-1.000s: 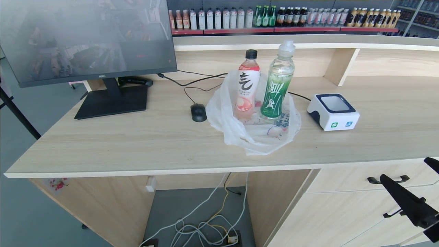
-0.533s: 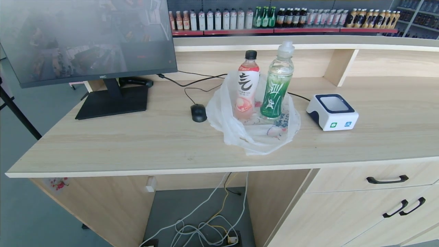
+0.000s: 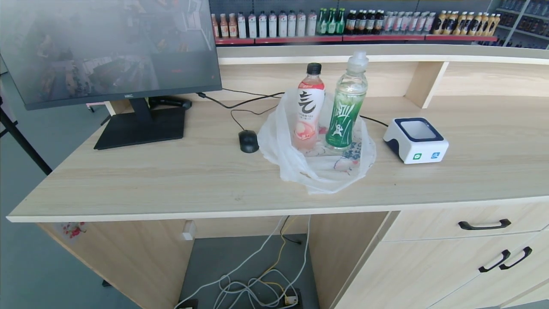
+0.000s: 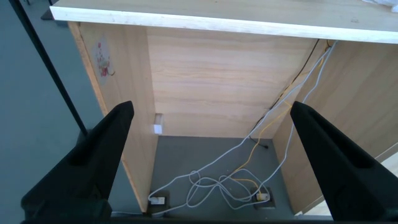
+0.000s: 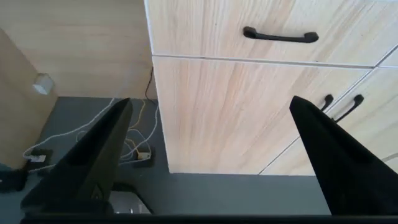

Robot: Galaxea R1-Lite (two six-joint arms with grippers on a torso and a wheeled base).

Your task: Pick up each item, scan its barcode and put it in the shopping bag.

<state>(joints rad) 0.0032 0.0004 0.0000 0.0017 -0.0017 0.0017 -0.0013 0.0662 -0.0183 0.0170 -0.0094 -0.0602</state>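
A pink peach-drink bottle (image 3: pixel 309 112) with a black cap and a taller green bottle (image 3: pixel 347 103) with a white cap stand upright inside the crumpled white shopping bag (image 3: pixel 317 167) at the middle of the counter. A white barcode scanner (image 3: pixel 415 140) with a dark blue top sits just right of the bag. My left gripper (image 4: pixel 211 162) hangs open below the counter's edge, facing the knee space and floor cables. My right gripper (image 5: pixel 211 162) is open too, low in front of the drawer fronts.
A monitor (image 3: pixel 107 47) on a black stand fills the counter's back left, with a black mouse (image 3: pixel 248 140) and its cable beside the bag. A raised ledge (image 3: pixel 386 53) runs along the back. Drawers with black handles (image 3: pixel 484 225) sit under the counter's right side.
One second ago the right arm showed at the head view's lower right corner; it has dropped out of that view since. The bottles, bag and scanner have not moved.
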